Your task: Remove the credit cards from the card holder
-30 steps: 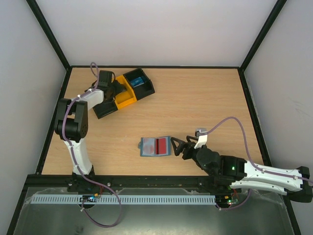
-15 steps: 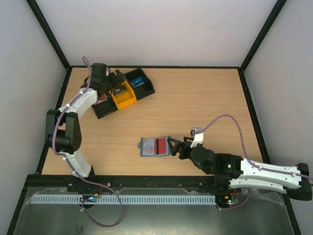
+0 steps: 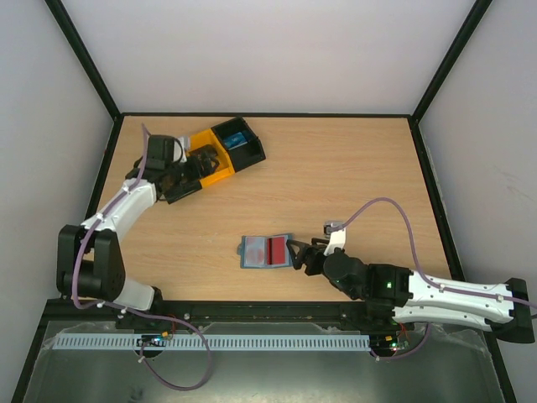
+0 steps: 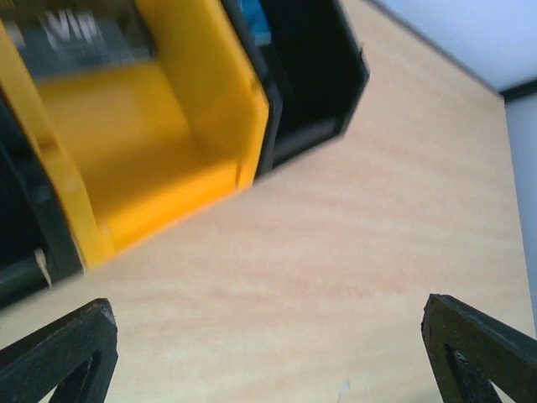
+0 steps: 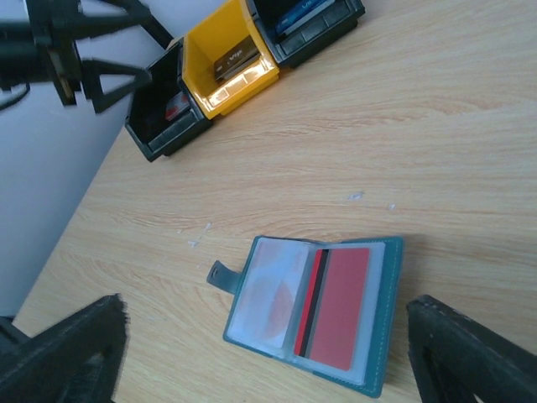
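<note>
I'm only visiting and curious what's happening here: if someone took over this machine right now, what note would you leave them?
The left hand: open, empty, by the tray at the table's far left.
The right hand: open, empty, beside the right edge of the card holder.
The card holder lies open mid-table, with the red card in its right pocket; the left pocket looks empty.
Apparently done: a dark card lies in the tray's yellow bin and a blue card in the end black bin.
Left to do: pull out the red card.
</note>
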`<state>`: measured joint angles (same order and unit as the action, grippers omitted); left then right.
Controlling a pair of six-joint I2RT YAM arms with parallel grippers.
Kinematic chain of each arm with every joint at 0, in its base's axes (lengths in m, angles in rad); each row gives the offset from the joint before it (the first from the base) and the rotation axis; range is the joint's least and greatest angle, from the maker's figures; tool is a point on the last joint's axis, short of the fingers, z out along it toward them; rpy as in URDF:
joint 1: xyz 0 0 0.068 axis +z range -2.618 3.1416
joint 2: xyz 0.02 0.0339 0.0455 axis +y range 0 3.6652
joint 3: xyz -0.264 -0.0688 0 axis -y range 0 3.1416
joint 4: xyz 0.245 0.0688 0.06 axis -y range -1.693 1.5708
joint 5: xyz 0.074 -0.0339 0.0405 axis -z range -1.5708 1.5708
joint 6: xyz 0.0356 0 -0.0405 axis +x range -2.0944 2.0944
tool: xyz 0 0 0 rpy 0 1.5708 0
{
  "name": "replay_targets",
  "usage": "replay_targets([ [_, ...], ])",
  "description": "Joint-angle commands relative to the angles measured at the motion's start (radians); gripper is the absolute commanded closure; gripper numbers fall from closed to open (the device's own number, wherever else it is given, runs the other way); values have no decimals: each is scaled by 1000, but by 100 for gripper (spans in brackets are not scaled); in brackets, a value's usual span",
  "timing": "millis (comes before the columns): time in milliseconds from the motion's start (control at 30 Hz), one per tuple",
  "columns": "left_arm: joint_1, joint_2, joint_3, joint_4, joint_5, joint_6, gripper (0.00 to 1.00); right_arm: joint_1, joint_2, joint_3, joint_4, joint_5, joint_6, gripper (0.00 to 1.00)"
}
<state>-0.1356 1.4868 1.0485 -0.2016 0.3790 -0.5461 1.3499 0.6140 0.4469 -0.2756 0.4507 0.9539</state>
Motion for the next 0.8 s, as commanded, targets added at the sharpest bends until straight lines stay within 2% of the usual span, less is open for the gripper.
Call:
replay_targets([
  [0, -21, -103, -136, -14, 152, 28, 0, 3, -14, -25, 32, -1, 15, 16],
  [200, -75, -277, -381, 114, 238, -43, 2, 2, 1, -25, 13, 40, 43, 37],
  [433, -208, -407, -518, 186, 240, -120, 8, -5, 49, -27, 45, 50, 56, 57],
  [600, -266, -462, -613, 270, 221, -203, 15, -30, 135, -3, 100, 32, 42, 62],
  [767, -317, -482, -709, 411, 230, -295, 18, -86, 226, -1, 171, -61, 42, 66],
])
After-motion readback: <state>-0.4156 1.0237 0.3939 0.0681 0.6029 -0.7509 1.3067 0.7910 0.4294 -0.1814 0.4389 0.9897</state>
